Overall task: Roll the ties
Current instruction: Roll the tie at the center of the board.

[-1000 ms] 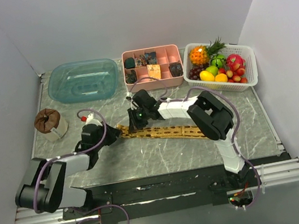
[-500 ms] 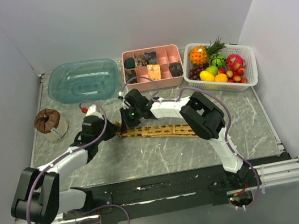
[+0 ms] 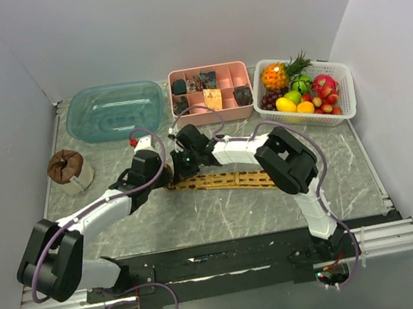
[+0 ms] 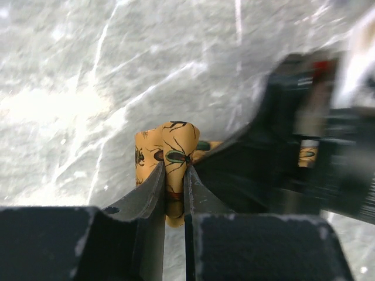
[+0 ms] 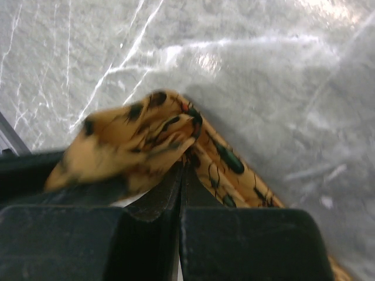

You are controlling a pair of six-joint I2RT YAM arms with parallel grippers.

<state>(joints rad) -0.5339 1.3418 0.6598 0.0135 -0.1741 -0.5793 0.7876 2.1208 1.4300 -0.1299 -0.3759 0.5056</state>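
Note:
The golden-yellow tie [image 3: 231,180], patterned with dark lines and green beetles, lies slanted across the middle of the marble table. Its left end is folded up into a small loop. My left gripper [image 3: 165,180] is shut on that folded end; the left wrist view shows the fold [image 4: 171,143] pinched between my left gripper's [image 4: 173,175] jaws. My right gripper [image 3: 183,171] sits right beside it on the same end. In the right wrist view my right gripper [image 5: 181,170] is shut, with a flap of the tie [image 5: 132,140] caught at its tips and the flat strip running off to the right.
A teal plastic tub [image 3: 114,110] stands at the back left. A pink compartment tray [image 3: 248,88] with small fabric bundles is at the back centre. A white basket [image 3: 347,95] of fruit is at the back right. A brown rolled item in a cup [image 3: 66,168] is at the left.
My left gripper has risen a little at the tie's left end. The tie's left end has been pushed right and folded up. My right gripper shifted slightly.

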